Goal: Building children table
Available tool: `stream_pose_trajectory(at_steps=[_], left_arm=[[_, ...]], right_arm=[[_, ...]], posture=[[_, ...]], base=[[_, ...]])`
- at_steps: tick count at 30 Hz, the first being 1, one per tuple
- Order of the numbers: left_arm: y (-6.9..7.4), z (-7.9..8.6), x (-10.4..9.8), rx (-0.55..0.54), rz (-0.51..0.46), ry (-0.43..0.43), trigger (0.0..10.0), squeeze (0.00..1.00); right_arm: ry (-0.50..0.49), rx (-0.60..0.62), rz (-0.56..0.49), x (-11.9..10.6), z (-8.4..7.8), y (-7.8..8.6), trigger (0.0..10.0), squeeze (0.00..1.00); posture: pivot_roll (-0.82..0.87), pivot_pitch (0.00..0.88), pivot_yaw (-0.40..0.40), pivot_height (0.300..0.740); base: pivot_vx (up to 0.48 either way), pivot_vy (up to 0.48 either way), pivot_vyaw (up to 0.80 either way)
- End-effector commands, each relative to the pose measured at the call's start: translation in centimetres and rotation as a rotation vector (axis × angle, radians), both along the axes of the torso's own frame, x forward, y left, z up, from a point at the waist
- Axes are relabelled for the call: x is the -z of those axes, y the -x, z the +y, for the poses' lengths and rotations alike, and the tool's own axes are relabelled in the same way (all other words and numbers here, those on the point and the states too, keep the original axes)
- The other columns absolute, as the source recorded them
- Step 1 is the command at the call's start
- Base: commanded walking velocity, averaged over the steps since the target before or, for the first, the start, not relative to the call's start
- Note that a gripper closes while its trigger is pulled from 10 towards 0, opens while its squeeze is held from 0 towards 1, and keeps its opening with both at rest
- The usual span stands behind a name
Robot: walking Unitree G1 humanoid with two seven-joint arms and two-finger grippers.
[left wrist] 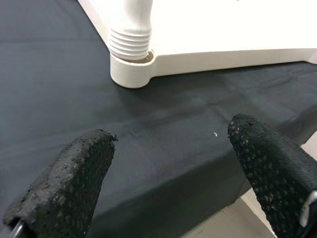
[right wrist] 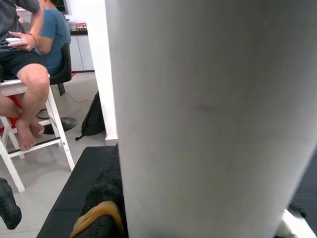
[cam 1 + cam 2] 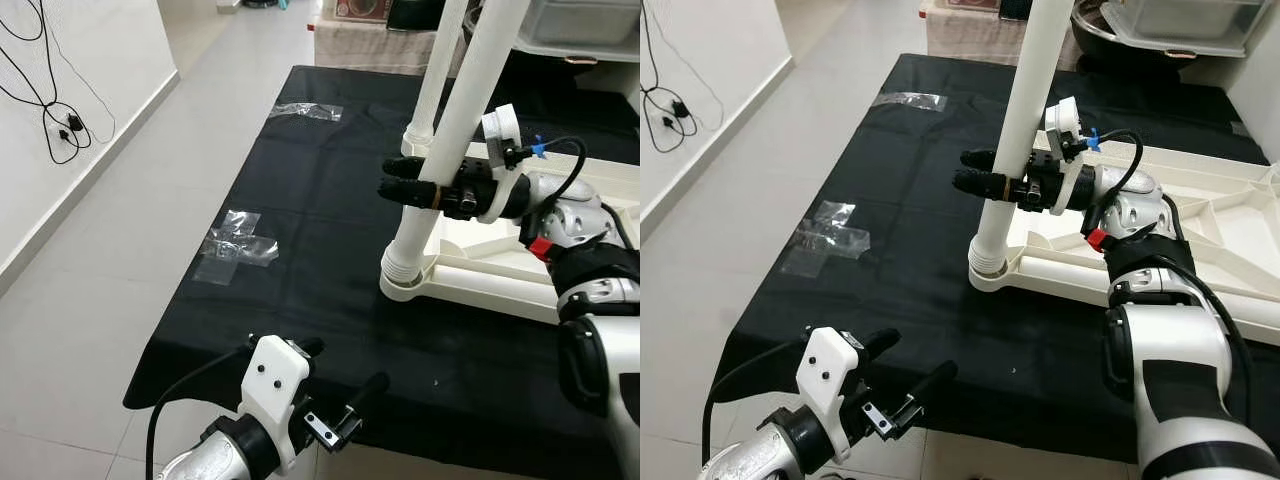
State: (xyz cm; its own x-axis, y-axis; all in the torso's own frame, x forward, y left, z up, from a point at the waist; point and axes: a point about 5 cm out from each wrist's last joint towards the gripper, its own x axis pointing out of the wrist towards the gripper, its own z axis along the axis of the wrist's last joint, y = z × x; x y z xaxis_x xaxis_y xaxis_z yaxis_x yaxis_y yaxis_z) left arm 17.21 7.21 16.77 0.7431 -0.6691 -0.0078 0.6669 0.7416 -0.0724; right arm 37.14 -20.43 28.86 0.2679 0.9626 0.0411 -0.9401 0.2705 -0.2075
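An upturned white tabletop (image 3: pixel 1200 225) is shown lying on a black cloth (image 3: pixel 300 230) that covers the table. A white leg (image 3: pixel 1015 150) is seated in the corner socket (image 3: pixel 990 270) nearest the robot, its threaded end entered in the socket; whether it is fully screwed home cannot be told. The leg is gripped partway up by the right pincer (image 3: pixel 980 172), one black finger closed on either side. In the left eye view a second leg (image 3: pixel 433 75) is seen standing just behind the first. The left pincer (image 3: pixel 345 385) is held open and empty near the cloth's front edge, well apart from the tabletop. Clear plastic wrap (image 3: pixel 235 250) is left on the cloth. A seated person (image 2: pixel 27 54) is visible in the right wrist view. Assembly is judged partly done: two legs are up, and further legs probably remain.
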Motion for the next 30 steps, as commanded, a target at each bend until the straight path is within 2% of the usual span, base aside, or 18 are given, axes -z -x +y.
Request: stream_pose_trajectory(at_steps=[1,7,16,30], left_arm=[[0.25,0.19,0.04,0.001,0.012,-0.007,10.0,0.00],[0.06,0.09,0.11,0.007,0.012,-0.010,10.0,0.00],[-0.18,0.02,0.02,0.006,0.004,-0.010,10.0,0.00],[-0.34,-0.03,0.13,0.008,0.007,-0.011,10.0,0.00]], right_arm=[[0.040,-0.010,0.007,0.01,-0.14,0.10,10.0,0.00],[0.065,-0.060,0.017,-0.08,-0.34,0.46,10.0,0.00],[0.133,-0.060,0.019,0.68,-0.42,0.56,10.0,0.00],[0.046,-0.082,0.015,-0.19,-0.51,0.88,10.0,0.00]], posture=[[0.16,0.233,-0.019,0.740],[0.16,0.235,-0.020,0.740],[0.16,0.238,-0.022,0.740],[0.15,0.239,-0.016,0.740]], base=[[0.000,0.000,0.00],[0.000,0.000,0.00],[0.000,0.000,0.00],[0.000,0.000,0.00]])
